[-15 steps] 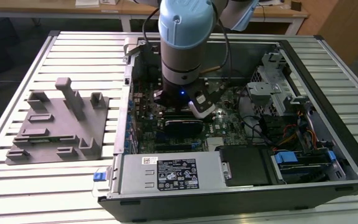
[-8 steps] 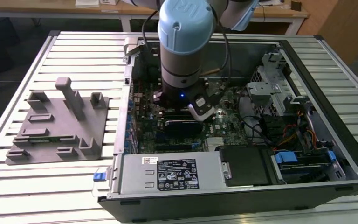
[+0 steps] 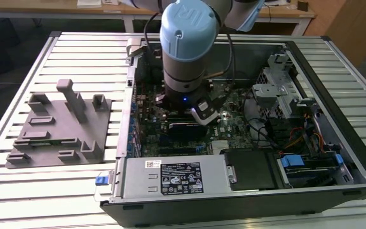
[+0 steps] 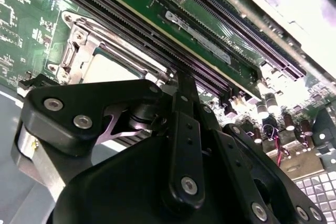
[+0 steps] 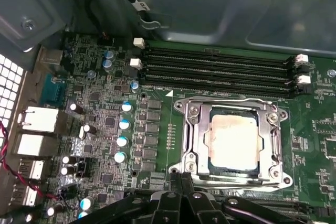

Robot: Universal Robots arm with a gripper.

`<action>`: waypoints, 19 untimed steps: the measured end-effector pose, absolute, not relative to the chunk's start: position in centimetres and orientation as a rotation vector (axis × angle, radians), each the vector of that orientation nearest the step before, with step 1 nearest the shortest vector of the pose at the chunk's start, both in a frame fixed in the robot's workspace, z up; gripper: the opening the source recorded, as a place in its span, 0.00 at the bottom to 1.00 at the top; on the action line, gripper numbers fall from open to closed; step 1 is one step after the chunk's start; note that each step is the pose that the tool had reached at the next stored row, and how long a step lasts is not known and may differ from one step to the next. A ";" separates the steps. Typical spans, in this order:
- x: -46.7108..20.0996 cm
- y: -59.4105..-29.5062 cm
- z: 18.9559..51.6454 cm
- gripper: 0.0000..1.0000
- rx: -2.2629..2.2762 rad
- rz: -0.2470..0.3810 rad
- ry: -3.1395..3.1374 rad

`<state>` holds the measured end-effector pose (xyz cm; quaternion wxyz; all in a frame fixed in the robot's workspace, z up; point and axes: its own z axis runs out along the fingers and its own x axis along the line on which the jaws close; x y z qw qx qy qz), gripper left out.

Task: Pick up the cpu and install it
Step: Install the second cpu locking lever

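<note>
The cpu is a silvery square chip lying flat in the socket on the green motherboard, ringed by the socket's metal frame. In the second wrist view the cpu shows partly, just beyond my black fingers. My gripper hovers beside one edge of the socket frame, a little off the chip, its fingers pressed together with nothing between them. In the exterior view the gripper reaches down into the middle of the open computer case.
Black memory slots run beside the socket. A grey plastic tray with upright posts sits on the slatted table at the exterior view's left. The case also holds a power supply, a drive cage and cables.
</note>
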<state>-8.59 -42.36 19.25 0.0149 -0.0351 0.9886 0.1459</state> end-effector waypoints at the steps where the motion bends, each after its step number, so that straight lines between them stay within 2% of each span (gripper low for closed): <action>1: -8.6 -42.4 19.2 0.11 -0.109 0.458 3.076; 10: -8.8 -42.4 18.7 0.11 -0.108 0.491 3.070; 19: -8.9 -42.4 19.1 0.11 -0.108 0.497 3.069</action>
